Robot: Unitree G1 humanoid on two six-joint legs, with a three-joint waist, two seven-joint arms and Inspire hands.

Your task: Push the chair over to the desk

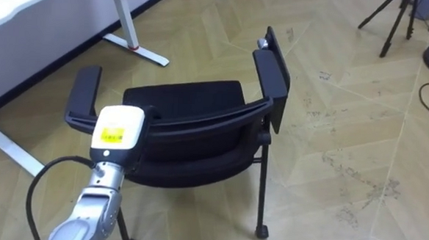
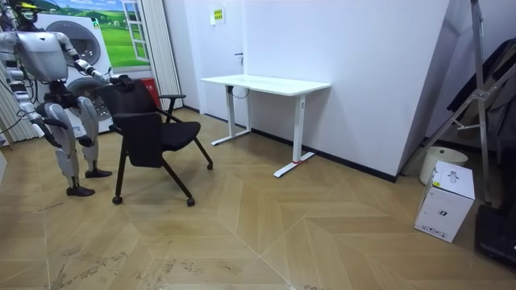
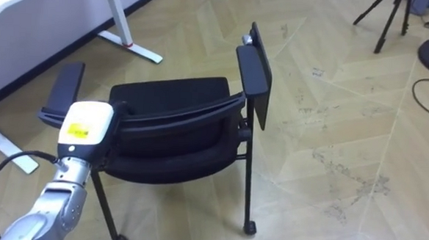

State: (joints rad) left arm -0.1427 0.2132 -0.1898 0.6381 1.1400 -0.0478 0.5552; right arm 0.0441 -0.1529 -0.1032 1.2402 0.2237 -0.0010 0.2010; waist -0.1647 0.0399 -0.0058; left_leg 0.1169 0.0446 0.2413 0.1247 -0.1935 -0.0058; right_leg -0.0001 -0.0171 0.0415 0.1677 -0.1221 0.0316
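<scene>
At the black chair [image 1: 193, 104] backrest sits the left hand [image 1: 118, 133], fingers hidden, state impossible to tell.

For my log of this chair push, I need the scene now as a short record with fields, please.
chair: black, with armrests and castors, on the wooden floor
backrest: turned toward the robot
left hand: at the top of the backrest, near its left end
desk: white, beyond the chair, apart from it
robot: stands behind the chair
progress: chair not yet under the desk
</scene>
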